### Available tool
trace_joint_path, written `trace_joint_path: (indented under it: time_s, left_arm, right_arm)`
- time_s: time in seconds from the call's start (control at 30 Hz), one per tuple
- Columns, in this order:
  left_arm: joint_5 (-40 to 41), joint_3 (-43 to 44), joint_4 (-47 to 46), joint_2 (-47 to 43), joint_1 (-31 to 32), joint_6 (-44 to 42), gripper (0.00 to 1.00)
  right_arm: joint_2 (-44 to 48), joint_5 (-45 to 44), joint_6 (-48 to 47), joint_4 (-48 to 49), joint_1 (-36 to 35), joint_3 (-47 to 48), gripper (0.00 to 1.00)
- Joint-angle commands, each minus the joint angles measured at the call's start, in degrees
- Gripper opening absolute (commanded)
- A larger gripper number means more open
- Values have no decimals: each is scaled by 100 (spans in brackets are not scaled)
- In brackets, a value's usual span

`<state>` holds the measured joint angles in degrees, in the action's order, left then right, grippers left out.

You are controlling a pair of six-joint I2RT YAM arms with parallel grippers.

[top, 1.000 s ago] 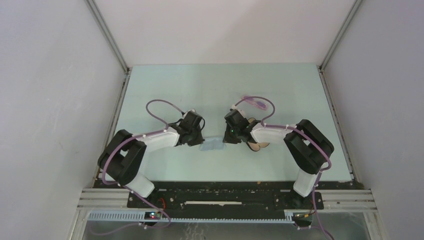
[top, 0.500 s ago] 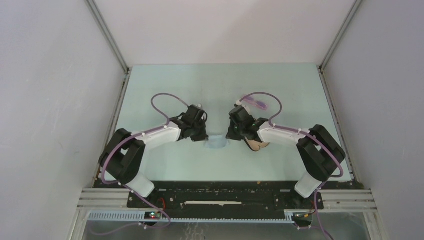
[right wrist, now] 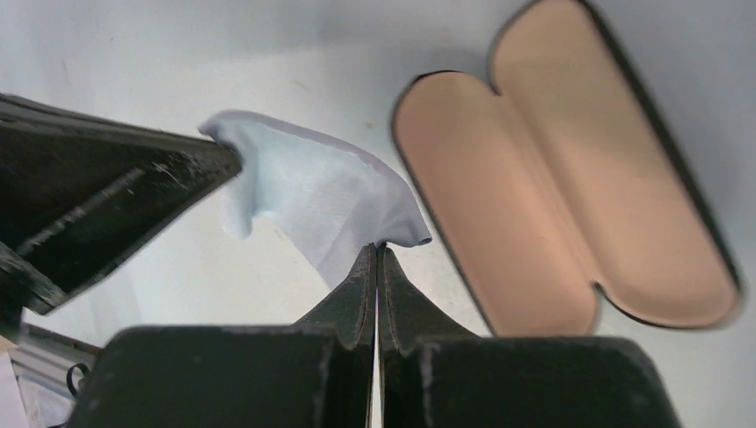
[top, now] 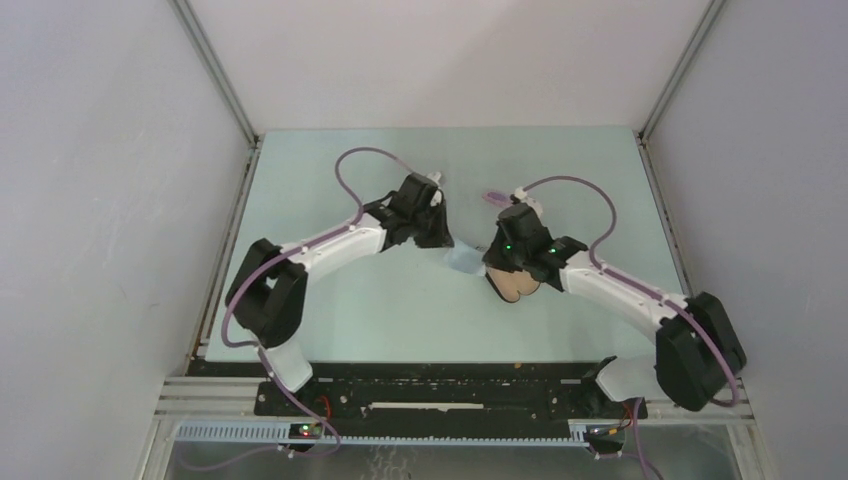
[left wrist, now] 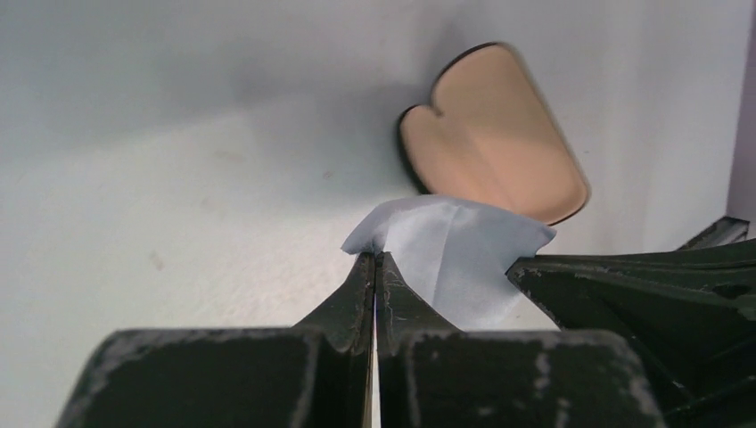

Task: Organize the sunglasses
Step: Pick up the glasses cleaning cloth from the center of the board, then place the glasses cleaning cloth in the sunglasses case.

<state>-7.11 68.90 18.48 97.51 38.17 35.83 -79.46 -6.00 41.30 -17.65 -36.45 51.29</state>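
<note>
A light blue cloth (top: 462,260) hangs stretched between both grippers, above the table. My left gripper (left wrist: 376,255) is shut on one corner of the cloth (left wrist: 455,254). At the opposite corner of the cloth (right wrist: 312,187), my right gripper (right wrist: 378,247) is pinched shut. The open black case (top: 515,287) with tan lining (right wrist: 562,196) lies just right of the cloth and partly under the right wrist. Only a pink-purple end of the sunglasses (top: 492,197) shows, beyond the right gripper (top: 490,255); the arm hides the rest.
Purple cables loop above both wrists. White walls with metal rails (top: 215,85) enclose the pale green table (top: 330,310) on three sides. The arm bases stand at the near edge.
Both arms have reached farther from their bases, carrying the cloth up off the table and toward the far right. The right gripper finished closing on its corner.
</note>
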Motion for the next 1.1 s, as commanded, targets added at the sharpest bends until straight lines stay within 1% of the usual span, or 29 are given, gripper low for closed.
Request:
trace_joint_path:
  time_s: [0.0, 0.23, 0.33, 0.53, 0.7, 0.87, 1.07]
  left_arm:
    - [-325, 1135, 228, 472, 250, -439, 0]
    - [-555, 2406, 518, 1317, 444, -825, 0]
    - [-586, 2845, 688, 1654, 498, -1087, 0]
    - [-647, 3556, 1084, 2253, 532, -1469, 0]
    - [-576, 3946, 1590, 2534, 560, -1817, 0]
    - [-538, 4125, 1937, 2674, 563, -2089, 0]
    - [-594, 4359, 2076, 2866, 568, -2246, 0]
  right_arm:
    - [713, -260, -112, -388, 311, -363, 0]
    - [1404, -372, -202, -621, 731, -847, 0]
    - [1468, -290, -241, -616, 846, -981, 0]
    - [1389, -212, -254, -533, 859, -1111, 0]
    - [1271, -41, -263, -434, 859, -1108, 0]
    - [1210, 38, -226, -391, 843, -1119, 0]
    - [1050, 6, -159, -193, 775, -1308, 0]
